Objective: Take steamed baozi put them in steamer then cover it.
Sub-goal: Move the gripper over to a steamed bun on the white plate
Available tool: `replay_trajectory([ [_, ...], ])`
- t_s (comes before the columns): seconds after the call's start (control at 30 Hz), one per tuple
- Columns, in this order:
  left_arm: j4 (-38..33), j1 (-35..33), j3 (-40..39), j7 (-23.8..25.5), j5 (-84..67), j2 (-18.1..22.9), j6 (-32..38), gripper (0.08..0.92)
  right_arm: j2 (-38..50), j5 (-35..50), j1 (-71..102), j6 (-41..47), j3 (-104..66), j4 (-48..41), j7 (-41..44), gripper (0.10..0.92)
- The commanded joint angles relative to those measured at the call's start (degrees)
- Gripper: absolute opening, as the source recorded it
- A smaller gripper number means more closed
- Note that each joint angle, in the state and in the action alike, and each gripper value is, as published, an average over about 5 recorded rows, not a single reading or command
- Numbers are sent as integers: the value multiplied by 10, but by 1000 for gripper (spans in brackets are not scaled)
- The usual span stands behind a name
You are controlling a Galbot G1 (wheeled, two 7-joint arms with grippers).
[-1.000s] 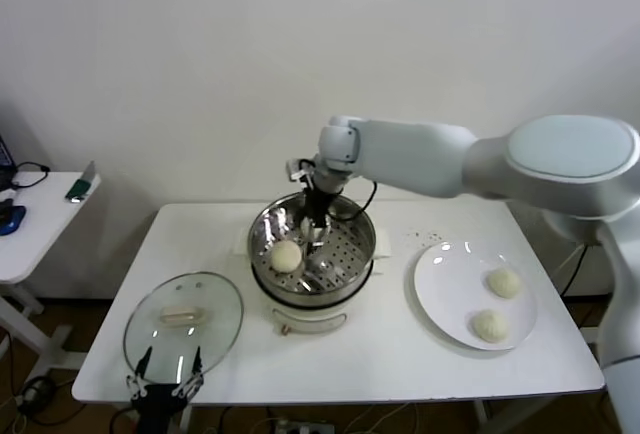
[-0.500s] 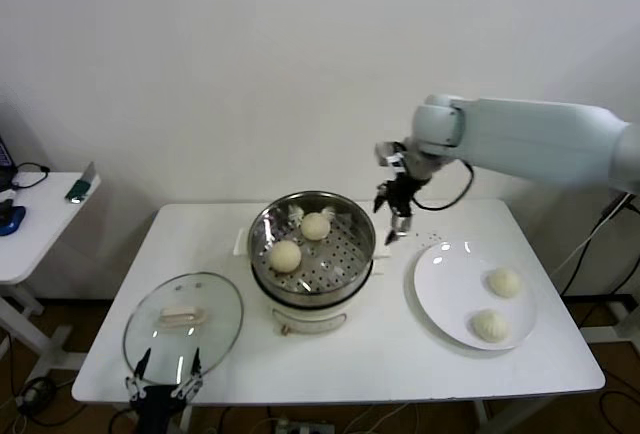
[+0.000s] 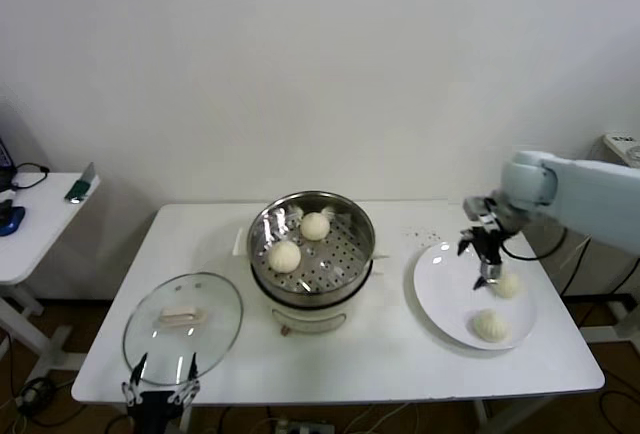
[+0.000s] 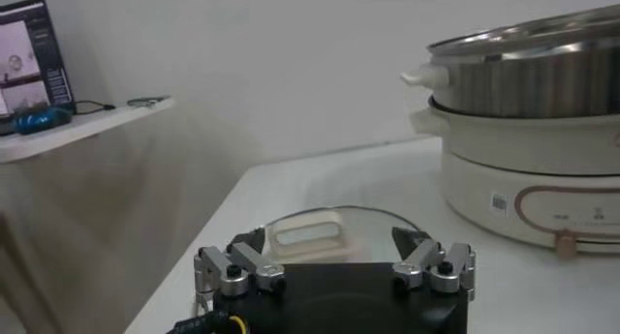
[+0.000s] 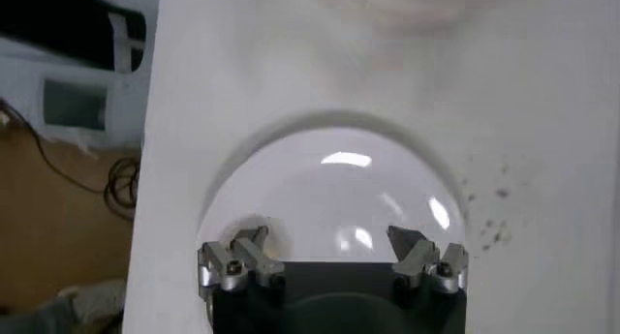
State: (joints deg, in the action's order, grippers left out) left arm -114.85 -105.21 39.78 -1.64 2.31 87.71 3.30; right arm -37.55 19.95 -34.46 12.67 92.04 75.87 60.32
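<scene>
Right gripper [image 3: 483, 260] hangs over the white plate [image 3: 440, 294] on the right part of the table [image 3: 390, 354], its fingers spread wide with nothing between them. Its tips point down just beside the farther of the two steamed baozi [image 3: 505, 284] on that plate; whether they touch the bun cannot be told. In the right wrist view the two fingers [image 5: 242, 257] stand well apart above the bare, glossy plate surface [image 5: 329, 186]. The nearer bun [image 3: 490, 326] lies toward the plate's front edge, apart from the gripper.

Left of the plate, at the table's middle, stands the steamer [image 3: 311, 249], upright and uncovered, its perforated tray holding two more buns: one [image 3: 315, 226] toward the back, one [image 3: 285, 256] toward the front left, close together.

The cover [image 3: 183, 327] lies flat on the table's front left corner, handle side up; its bar handle [image 3: 181, 315] runs roughly left to right across the glass.

Left gripper [image 3: 160, 379] waits low at the table's front edge, just before the cover, fingers apart and empty; the left wrist view shows the cover's handle [image 4: 306, 237] just beyond the fingers and the steamer's base [image 4: 528, 181] farther off.
</scene>
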Motion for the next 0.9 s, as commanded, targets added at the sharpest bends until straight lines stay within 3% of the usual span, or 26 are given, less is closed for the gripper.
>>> replay_trajectory([
  [0.03, 2, -2, 1, 0, 3, 2, 0, 823, 63, -102, 119, -11, -66, 2, 5, 823],
  [0.9, 21, 9, 13, -1, 3, 6, -2, 823, 3, -124, 169, -24, -90, -55, 8, 813],
])
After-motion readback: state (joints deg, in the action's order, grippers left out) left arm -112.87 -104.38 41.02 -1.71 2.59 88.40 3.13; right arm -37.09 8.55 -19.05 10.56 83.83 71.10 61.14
